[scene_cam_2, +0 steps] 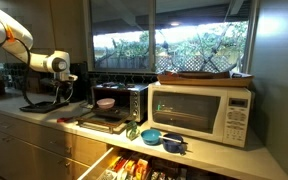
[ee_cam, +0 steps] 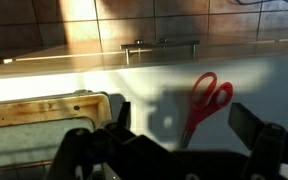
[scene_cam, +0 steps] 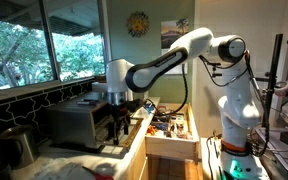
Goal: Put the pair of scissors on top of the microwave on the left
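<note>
The pair of scissors (ee_cam: pixel 206 103), with red-orange handles, lies flat on the pale counter in the wrist view. My gripper (ee_cam: pixel 182 108) hangs open just above it, a dark finger on each side, holding nothing. In both exterior views the gripper (scene_cam: pixel 117 118) (scene_cam_2: pixel 64 98) points down at the counter beside the dark microwave (scene_cam: pixel 72 122) (scene_cam_2: pixel 122 98). The microwave's flat dark top has small items on it. The scissors can be made out in both exterior views.
A white microwave (scene_cam_2: pixel 199 112) carries a wooden tray (scene_cam_2: pixel 206 75). Below the counter a drawer (scene_cam_2: pixel 134 165) (scene_cam: pixel 169 125) full of utensils stands open. A blue bowl (scene_cam_2: pixel 152 136) sits at the counter's front. The dark microwave's open door lies beside the gripper.
</note>
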You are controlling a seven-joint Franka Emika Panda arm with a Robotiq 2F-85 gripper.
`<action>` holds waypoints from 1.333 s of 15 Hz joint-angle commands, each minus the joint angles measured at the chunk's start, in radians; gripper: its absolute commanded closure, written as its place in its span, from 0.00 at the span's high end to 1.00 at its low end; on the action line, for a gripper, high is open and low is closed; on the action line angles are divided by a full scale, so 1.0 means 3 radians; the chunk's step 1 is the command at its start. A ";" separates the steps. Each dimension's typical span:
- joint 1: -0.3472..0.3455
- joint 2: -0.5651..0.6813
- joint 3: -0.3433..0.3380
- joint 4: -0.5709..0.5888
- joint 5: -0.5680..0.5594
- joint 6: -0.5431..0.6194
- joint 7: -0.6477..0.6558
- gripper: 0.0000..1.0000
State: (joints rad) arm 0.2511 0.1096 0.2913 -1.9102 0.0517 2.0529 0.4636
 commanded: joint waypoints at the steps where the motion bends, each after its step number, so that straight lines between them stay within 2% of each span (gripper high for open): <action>1: 0.0084 0.0093 -0.0071 0.0052 -0.0027 -0.0027 0.0138 1.00; 6: 0.0132 0.0269 -0.0101 0.0189 -0.0078 -0.0073 0.0313 1.00; 7: 0.0145 0.0396 -0.0114 0.0322 -0.0014 -0.0072 0.0489 1.00; 9: 0.0228 0.0610 -0.0156 0.0522 -0.0123 -0.0034 0.0911 1.00; 14: 0.0404 0.1097 -0.0224 0.1019 -0.0092 -0.0215 0.1322 1.00; 20: 0.0538 0.1580 -0.0346 0.1382 -0.0246 -0.0115 0.1106 1.00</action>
State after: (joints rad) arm 0.3855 0.5059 0.2164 -1.5763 -0.0037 2.0341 0.8240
